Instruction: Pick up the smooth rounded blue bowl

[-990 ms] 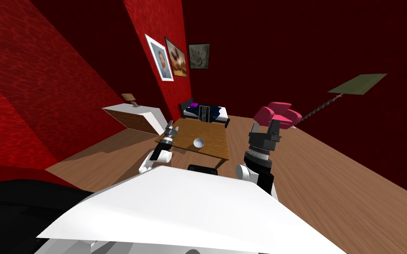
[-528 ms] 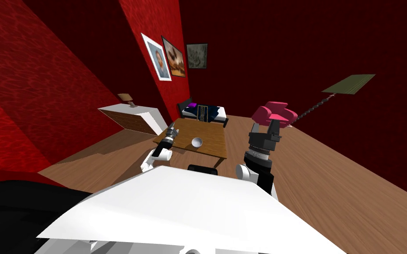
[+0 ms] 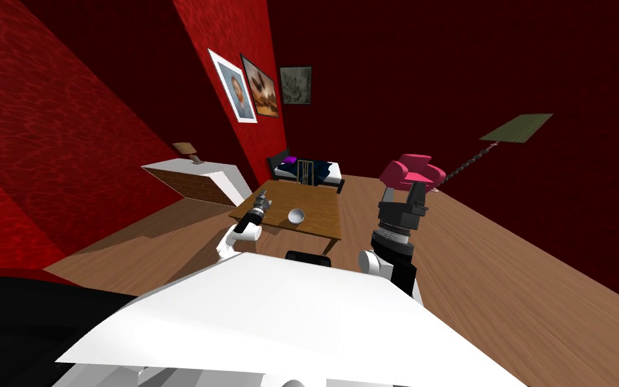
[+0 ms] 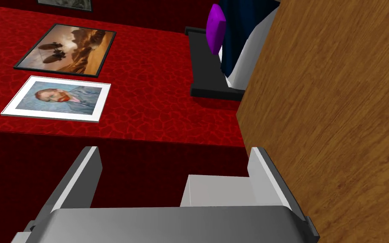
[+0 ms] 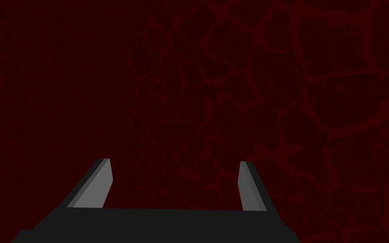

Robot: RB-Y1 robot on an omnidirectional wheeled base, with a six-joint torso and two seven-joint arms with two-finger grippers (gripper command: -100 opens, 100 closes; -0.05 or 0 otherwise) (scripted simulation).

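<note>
A small round bowl [image 3: 296,216], pale with a bluish-white look, sits upright on a low brown wooden table [image 3: 318,222] ahead of me. My left gripper [image 3: 261,200] hovers over the table's left edge, a short way left of the bowl and apart from it. In the left wrist view its fingers [image 4: 89,166] stand open with nothing between them, beside a brown wooden surface [image 4: 337,105]. My right gripper [image 3: 410,195] is raised to the right of the table, open and empty, as the right wrist view's fingers [image 5: 101,181] confirm.
A white and wood cabinet [image 3: 194,181] with a small lamp [image 3: 186,149] stands left of the table. A dark bed [image 3: 305,171] lies behind it against the red wall. A pink armchair [image 3: 410,172] sits at the right, and a floor lamp [image 3: 503,138] leans beyond it.
The whole head picture has slid slightly left, so my view has turned. My left arm has shifted a little toward the bowl. The right arm holds still.
</note>
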